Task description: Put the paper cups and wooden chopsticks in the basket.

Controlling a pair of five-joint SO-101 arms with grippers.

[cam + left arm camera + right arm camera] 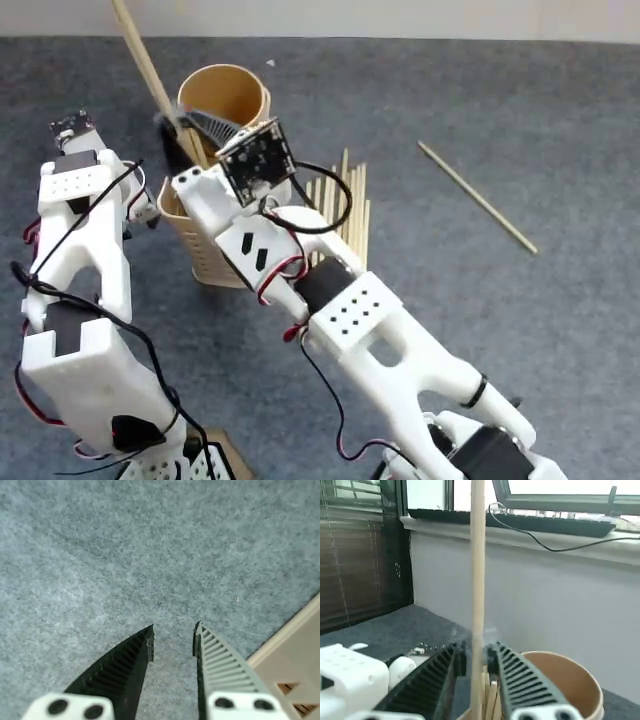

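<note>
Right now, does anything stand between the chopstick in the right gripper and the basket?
Nothing visible does. The right gripper is shut on the chopstick, which stands upright over the basket. Its lower end goes down beside the cup, near the other chopsticks; the tip itself is hidden.

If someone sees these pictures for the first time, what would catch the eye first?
The right gripper pinches a wooden chopstick that stands almost upright over the basket, beside the paper cup. After that, a lone chopstick lies on the grey carpet, well apart from the basket.
</note>
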